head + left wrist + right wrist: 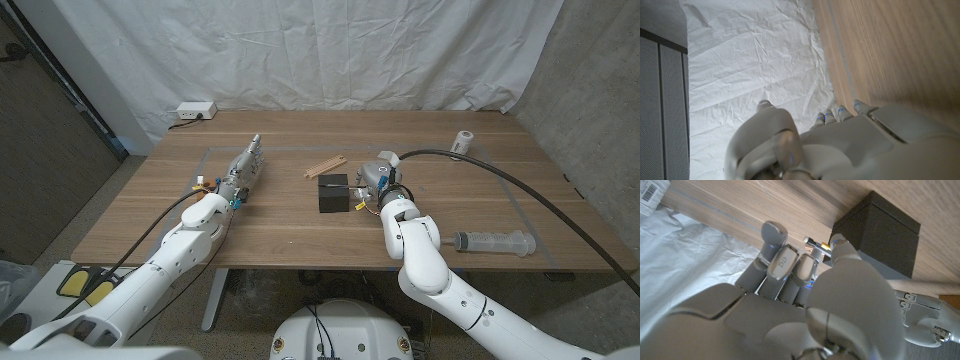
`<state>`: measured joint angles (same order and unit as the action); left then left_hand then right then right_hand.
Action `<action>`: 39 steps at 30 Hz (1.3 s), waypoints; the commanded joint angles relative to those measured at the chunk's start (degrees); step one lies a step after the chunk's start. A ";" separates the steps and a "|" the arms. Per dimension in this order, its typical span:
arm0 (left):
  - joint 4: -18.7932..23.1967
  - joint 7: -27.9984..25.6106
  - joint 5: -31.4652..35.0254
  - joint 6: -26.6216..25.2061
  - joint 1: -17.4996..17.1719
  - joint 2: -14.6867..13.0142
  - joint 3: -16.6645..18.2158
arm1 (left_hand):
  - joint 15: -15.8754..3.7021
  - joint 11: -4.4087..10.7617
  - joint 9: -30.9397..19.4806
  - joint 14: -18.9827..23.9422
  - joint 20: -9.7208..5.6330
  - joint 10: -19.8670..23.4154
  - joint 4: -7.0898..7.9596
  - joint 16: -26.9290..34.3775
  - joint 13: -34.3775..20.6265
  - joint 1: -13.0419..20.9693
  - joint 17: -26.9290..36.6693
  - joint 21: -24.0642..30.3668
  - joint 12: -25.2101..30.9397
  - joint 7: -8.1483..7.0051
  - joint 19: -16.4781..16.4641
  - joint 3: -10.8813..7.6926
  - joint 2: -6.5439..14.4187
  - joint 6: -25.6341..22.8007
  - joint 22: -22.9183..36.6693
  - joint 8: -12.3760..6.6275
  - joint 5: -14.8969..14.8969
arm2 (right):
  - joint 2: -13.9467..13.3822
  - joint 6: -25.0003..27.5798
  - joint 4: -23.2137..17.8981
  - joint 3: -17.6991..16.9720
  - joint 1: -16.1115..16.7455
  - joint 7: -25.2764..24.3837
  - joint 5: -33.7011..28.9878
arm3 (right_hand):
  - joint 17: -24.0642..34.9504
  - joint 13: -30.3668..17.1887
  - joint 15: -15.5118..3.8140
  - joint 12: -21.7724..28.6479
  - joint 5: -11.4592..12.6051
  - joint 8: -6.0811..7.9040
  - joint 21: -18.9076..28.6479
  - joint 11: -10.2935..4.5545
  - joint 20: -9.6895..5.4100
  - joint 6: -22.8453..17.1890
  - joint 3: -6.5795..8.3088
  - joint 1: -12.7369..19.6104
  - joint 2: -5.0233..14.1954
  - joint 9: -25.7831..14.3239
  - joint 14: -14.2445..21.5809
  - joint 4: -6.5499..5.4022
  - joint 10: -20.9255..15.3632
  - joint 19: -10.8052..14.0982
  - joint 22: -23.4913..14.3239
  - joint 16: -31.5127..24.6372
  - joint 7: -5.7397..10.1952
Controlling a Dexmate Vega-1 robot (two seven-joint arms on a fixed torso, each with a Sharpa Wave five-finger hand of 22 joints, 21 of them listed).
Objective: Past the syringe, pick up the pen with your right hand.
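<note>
While the right hand [378, 176] closes its fingers [781, 262] around the pen [816, 243], the left hand [242, 170] waits above the surface [300, 225].
Nearest to me, the syringe [494, 241] lies behind and to the outer side of the right hand, close to the near edge. The right hand itself sits just beside a black box [333, 193], on that box's right, and the wrist view shows the pen's tip poking out between thumb and curled fingers, next to the box's corner. Just past the box, off the hand's inner side, lie some thin wooden sticks [325, 165]. The left hand stretches forward with fingers extended, holding nothing. Farther off, beyond the right hand, stands a small white roll [462, 143], and a white power strip [194, 111] sits at the far left corner.
</note>
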<state>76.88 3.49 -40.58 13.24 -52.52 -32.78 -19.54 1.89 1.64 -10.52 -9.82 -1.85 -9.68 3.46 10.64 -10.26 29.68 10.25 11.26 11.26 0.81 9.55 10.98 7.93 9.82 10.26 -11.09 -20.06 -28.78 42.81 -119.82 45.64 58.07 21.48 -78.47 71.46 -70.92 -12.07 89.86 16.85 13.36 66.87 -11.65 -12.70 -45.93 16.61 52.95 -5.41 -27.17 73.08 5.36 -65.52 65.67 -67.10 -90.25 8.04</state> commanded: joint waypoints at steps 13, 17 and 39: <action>-0.98 0.67 0.15 0.03 0.96 0.32 -0.44 | 0.37 -0.18 -0.19 -3.81 -1.06 -3.59 0.04 -0.04 -0.28 0.86 0.18 0.10 0.22 0.41 4.12 0.46 -0.06 3.01 0.12 -0.07 0.25 | 0.42 0.57 -0.24 0.24 0.08 0.39 -1.37 | 0.13 -0.19 -0.01 0.08 -0.31 1.08 -0.39 -0.14 -0.18 -1.03 0.06 -0.06 0.26 -3.00 0.76 0.30 -0.84 1.17 -0.70 -0.14 0.06; -1.03 0.71 0.02 0.10 0.93 0.41 -0.39 | 0.34 -0.03 -0.19 -3.80 -1.06 -3.65 0.05 -0.03 -0.29 0.87 0.18 0.10 0.19 0.44 4.14 0.47 -0.05 3.03 0.12 -0.06 0.28 | 0.52 0.52 -0.12 0.19 0.31 -0.12 -1.27 | 0.12 -0.20 -0.01 0.08 -0.37 1.35 -0.81 -0.11 -0.18 -1.79 0.10 -0.10 0.36 -3.39 0.75 0.27 -0.92 0.94 -0.45 -0.13 0.64; -1.94 1.10 0.09 0.28 1.31 0.94 -0.75 | 0.35 -0.05 -0.19 -3.83 -0.93 -3.76 0.09 -0.01 -0.29 0.98 0.19 0.07 0.15 0.34 4.33 0.56 -0.02 3.13 0.13 -0.03 0.43 | 0.20 -0.38 -0.43 -0.29 1.07 -2.85 -0.18 | 0.09 -0.17 0.04 0.06 -1.41 -1.61 -1.39 -0.07 -0.15 -7.81 0.72 -0.28 1.00 1.75 0.38 0.34 -0.20 1.19 -0.84 -0.08 1.51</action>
<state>75.27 4.42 -40.43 13.37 -51.27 -32.04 -20.15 1.88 1.64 -10.52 -9.82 -1.84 -9.68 3.63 10.64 -10.26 30.20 10.25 11.26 11.26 0.81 9.55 11.14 7.85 9.82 10.25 -11.09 -19.69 -28.45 42.99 -120.51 45.60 59.05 19.67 -79.50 71.46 -70.92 -12.07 89.86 15.67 12.11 65.45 -11.77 -13.01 -53.02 16.85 52.64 -5.10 -25.80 73.07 5.60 -66.02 66.39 -67.62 -90.25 9.62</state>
